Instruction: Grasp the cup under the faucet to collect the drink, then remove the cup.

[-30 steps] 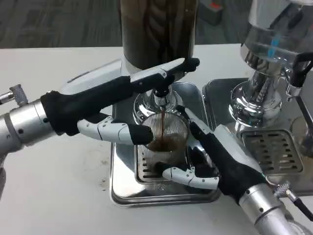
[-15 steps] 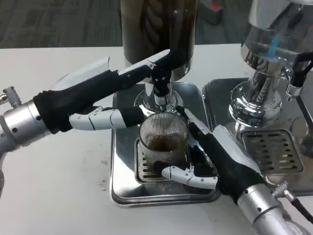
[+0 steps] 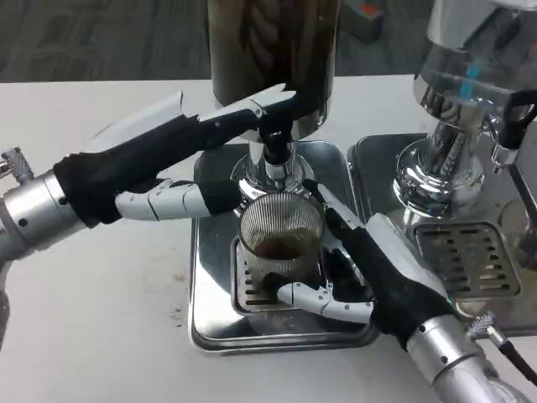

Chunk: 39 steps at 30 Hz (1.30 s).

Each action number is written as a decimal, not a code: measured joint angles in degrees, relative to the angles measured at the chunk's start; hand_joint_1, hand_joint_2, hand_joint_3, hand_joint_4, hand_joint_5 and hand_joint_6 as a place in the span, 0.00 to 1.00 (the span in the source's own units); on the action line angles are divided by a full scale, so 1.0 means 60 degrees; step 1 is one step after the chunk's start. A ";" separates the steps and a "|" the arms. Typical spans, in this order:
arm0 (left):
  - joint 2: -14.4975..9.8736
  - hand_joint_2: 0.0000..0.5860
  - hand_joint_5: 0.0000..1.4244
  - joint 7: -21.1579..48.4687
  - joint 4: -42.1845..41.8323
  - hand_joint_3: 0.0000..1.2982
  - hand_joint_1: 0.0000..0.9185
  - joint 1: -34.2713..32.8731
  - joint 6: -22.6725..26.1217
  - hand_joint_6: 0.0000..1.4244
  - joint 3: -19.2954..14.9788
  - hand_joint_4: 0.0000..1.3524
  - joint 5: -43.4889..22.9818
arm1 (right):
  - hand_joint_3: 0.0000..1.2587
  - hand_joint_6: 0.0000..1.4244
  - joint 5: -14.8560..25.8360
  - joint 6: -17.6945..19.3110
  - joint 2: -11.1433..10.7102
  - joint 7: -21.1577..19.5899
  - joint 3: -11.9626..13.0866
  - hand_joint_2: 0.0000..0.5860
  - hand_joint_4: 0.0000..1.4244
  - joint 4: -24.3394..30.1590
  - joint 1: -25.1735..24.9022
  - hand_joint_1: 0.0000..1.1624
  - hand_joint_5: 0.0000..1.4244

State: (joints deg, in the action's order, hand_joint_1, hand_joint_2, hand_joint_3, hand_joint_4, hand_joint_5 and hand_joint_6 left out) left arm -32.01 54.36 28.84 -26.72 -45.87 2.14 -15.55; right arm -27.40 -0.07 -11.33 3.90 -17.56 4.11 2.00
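A ribbed clear cup [image 3: 281, 243], a little dark drink in its bottom, stands on the slotted steel drip tray [image 3: 210, 319] directly below the chrome faucet [image 3: 273, 161]. The right hand [image 3: 357, 273] wraps it from four o'clock, fingers clasped around its base. At ten o'clock the left hand [image 3: 189, 164] reaches to the faucet, fingers spread and holding nothing. A second shiny dispenser [image 3: 453, 126] stands at two o'clock on the white table [image 3: 92, 336].

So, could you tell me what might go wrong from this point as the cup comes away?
The right hand wraps the ribbed cup holding dark drink; tilting it could spill onto the drip tray. The left hand sits at the faucet just above, so lifting the cup straight up may knock it.
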 measured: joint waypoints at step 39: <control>0.0566 0.25 0.09 -0.0083 -0.1049 0.15 0.00 0.0428 -0.0040 0.17 -0.1708 0.10 -0.1499 | 0.00 0.07 -0.0006 0.0000 0.0088 -0.0071 -0.0011 0.27 0.00 0.0004 0.0093 0.40 0.00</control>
State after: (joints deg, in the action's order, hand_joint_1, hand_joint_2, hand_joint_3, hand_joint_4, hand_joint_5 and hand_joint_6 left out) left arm -28.62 53.86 22.55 -24.15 -46.10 -8.11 -24.54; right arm -27.43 -0.07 -10.81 3.47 -17.62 4.13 2.56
